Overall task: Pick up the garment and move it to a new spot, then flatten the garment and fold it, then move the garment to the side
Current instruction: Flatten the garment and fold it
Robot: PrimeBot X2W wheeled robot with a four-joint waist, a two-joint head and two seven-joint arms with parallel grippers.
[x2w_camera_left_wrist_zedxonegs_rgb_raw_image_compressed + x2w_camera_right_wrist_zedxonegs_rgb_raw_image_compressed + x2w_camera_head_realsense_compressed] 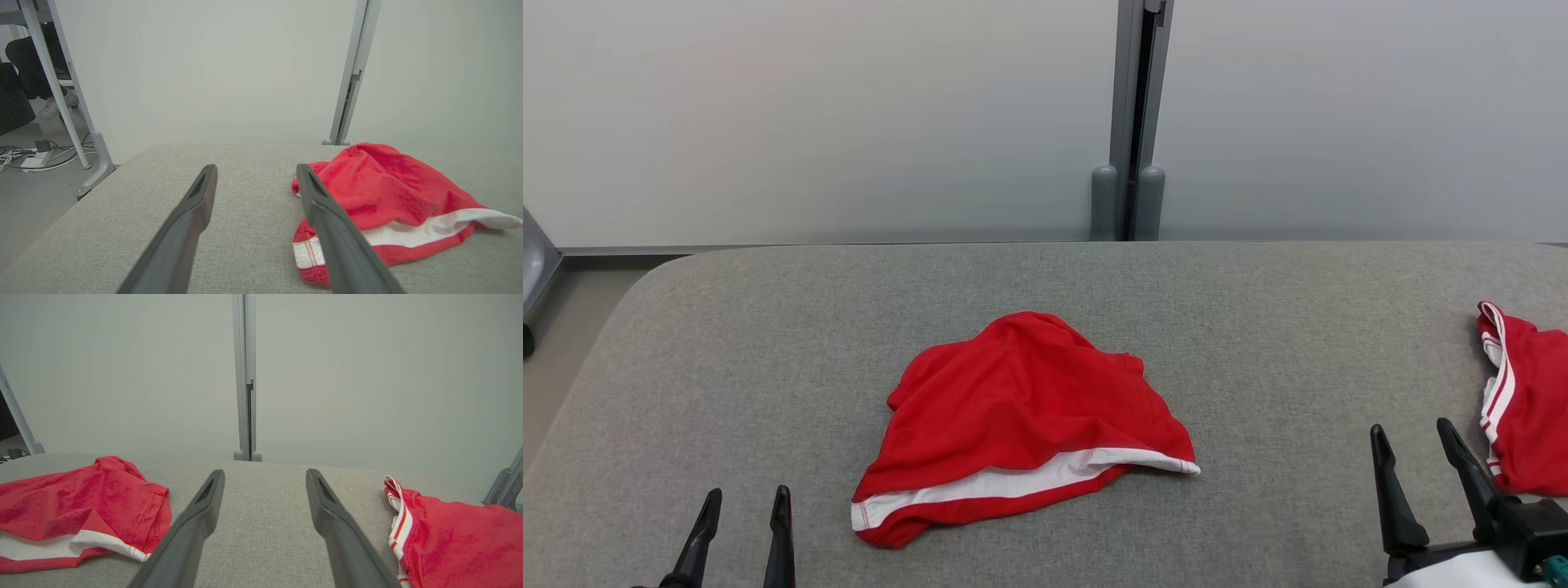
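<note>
Crumpled at the middle of the grey table (1258, 327): red garment (1013, 416). Near left and near right, fingers spread wide, holding nothing: left gripper (749, 492), right gripper (1410, 425), the latter beside a second red garment (1531, 408).

No writing, label, brand mark, number or sign can be read in any of the views. The red garment (1021, 400) in the middle of the frame is plain red cloth edged in white, with nothing legible on it. The second red garment (1531, 408) at the right edge is the same, plain red with white stripes.
</note>
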